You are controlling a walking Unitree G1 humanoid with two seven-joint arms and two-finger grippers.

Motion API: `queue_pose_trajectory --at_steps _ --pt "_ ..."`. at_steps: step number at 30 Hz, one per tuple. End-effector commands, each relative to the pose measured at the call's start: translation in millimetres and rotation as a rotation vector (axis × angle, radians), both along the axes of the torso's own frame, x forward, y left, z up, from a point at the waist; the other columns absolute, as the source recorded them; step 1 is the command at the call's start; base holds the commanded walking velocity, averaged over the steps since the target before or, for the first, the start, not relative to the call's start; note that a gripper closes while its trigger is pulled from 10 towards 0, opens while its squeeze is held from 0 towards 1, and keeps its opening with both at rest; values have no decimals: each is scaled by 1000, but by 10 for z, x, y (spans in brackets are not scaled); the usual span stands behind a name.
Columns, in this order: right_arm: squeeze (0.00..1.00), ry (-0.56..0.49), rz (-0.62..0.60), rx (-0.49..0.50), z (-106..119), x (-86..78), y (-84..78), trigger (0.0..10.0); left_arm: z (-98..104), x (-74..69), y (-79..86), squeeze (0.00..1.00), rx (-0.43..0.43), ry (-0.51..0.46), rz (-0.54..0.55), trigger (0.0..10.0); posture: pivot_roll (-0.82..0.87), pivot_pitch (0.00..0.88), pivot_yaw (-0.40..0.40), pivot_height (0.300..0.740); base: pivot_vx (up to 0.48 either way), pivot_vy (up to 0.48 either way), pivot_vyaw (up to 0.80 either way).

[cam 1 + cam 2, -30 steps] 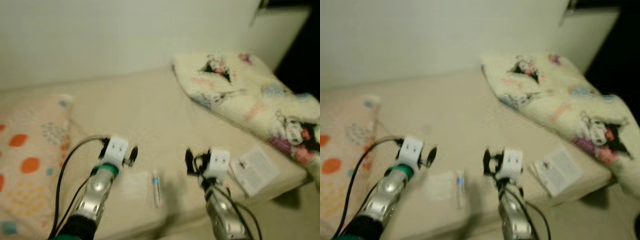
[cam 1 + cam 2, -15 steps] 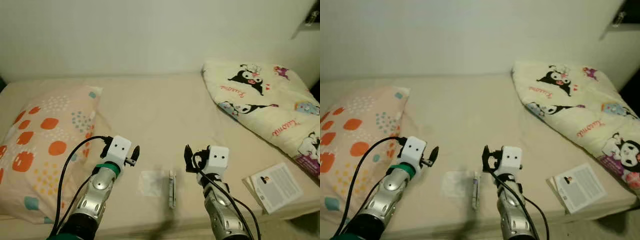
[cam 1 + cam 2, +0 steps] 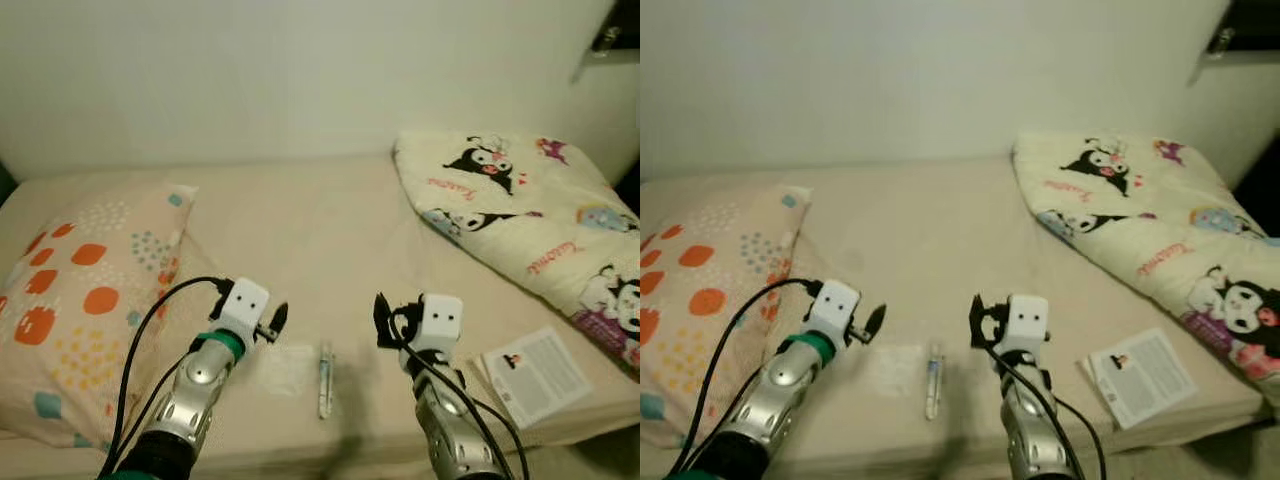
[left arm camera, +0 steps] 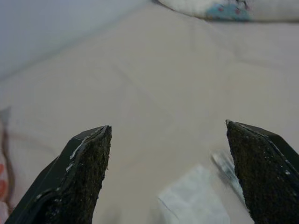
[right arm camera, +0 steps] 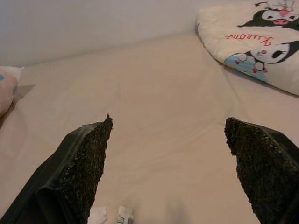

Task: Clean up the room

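Observation:
On the beige bed, near its front edge, lies a small slim tube with a pale flat wrapper just to its left. My left gripper hovers open above and left of the wrapper. My right gripper hovers open to the right of the tube. In the left wrist view the wrapper and the tube lie low between the black fingers. The right wrist view catches the tube's tip at the frame's edge. Nothing is held.
A pillow with orange dots covers the bed's left side. A folded cartoon-print blanket lies at the right. A printed booklet rests near the front right corner. A white wall runs behind the bed.
The camera has swung and steadied from a blurred picture, so the bed now sits more centred. Both arms keep about the same pose and both grippers stay open.

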State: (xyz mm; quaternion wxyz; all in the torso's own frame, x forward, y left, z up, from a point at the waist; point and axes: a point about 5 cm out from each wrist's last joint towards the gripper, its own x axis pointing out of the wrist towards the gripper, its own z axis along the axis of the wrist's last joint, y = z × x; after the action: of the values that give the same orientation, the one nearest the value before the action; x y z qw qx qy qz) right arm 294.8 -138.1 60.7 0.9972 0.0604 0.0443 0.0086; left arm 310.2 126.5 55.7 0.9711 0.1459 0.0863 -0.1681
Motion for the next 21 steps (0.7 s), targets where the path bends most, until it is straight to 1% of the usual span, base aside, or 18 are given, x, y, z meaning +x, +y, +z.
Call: queue_pose_trajectory --at_steps 1,2,4,6,9,16,21 --pt "0 22 13 -1 -55 -34 26 10000 -123 -78 77 0 29 47 -12 10000 -31 22 60 730 0 0 0" --pt "0 25 13 0 -62 -38 27 10000 -174 -116 93 0 42 68 -26 10000 -29 23 62 730 0 0 0" --pt "0 25 13 0 -62 -38 27 10000 -174 -116 93 0 42 68 -26 10000 -29 23 62 730 0 0 0" --pt "0 38 19 0 -97 -49 36 10000 -275 -189 106 0 61 111 -55 10000 -28 23 62 730 0 0 0" --pt "0 61 31 -3 -150 -65 51 10000 -327 -225 107 0 77 131 -73 10000 -25 25 60 730 0 0 0" --pt "0 79 41 -1 -186 -73 59 10000 -334 -222 97 0 74 134 -75 10000 -19 32 49 730 0 0 0" --pt "0 69 47 -1 -150 -41 56 10000 -330 -211 75 0 64 130 -70 10000 -19 30 50 711 0 0 0"
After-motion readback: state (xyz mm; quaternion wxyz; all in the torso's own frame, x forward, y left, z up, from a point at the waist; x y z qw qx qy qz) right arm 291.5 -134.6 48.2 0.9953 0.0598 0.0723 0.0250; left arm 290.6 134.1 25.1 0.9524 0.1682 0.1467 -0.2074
